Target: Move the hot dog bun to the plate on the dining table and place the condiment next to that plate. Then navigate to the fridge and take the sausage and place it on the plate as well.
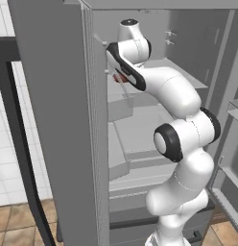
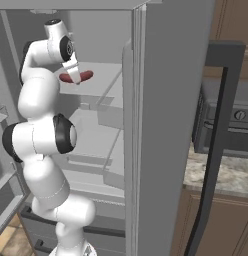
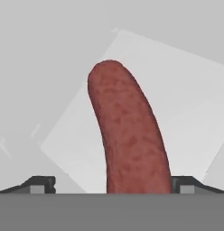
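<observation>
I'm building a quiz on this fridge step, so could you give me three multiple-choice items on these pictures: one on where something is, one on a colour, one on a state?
1. Where does the sausage lie?
A. on a shelf inside the fridge
B. on the floor
C. on a stool

2. What colour is the sausage?
A. bright blue
B. reddish-brown
C. white

3. How does the gripper stand?
A. shut on the sausage
C. shut with nothing in it
B. open, a fingertip on each side of the sausage

Answers: 1 A, the base views show it on a grey shelf; 2 B, clear in the hand view; 3 B, both tips stand apart, one on each side of the sausage.
</observation>
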Available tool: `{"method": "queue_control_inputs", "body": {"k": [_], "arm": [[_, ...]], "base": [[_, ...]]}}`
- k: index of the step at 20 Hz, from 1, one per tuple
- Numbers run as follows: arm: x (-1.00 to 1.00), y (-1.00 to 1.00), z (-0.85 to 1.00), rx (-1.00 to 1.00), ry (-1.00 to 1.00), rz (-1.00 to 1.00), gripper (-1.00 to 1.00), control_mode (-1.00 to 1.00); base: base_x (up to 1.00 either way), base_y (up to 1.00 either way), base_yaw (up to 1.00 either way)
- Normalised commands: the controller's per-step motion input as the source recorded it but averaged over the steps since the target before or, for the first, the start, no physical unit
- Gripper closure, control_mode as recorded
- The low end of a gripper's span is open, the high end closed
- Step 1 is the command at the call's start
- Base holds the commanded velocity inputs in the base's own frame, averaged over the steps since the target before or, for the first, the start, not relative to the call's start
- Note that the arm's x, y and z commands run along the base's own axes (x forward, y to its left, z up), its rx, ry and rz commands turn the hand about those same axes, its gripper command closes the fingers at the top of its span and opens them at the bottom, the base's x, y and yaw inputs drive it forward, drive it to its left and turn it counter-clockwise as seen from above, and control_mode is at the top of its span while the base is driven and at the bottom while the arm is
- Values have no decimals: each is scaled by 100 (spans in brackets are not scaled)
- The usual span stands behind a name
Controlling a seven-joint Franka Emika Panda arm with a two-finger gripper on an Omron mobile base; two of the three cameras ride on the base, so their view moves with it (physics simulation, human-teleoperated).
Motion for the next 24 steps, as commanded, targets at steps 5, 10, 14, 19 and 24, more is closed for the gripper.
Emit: {"method": "queue_control_inputs", "body": {"k": [5, 10, 14, 19, 24], "arm": [[0, 0, -28, 0, 0, 0, 100, -100], [-1, 0, -35, -1, 2, 0, 100, -100], [-43, -11, -35, 1, -14, 0, 100, -100], [-83, -16, -24, 3, -29, 0, 100, -100], [-100, -29, 3, 0, -31, 0, 100, -100]], "base": [[0, 0, 0], [0, 0, 0], [0, 0, 0], [0, 0, 0], [0, 0, 0]]}}
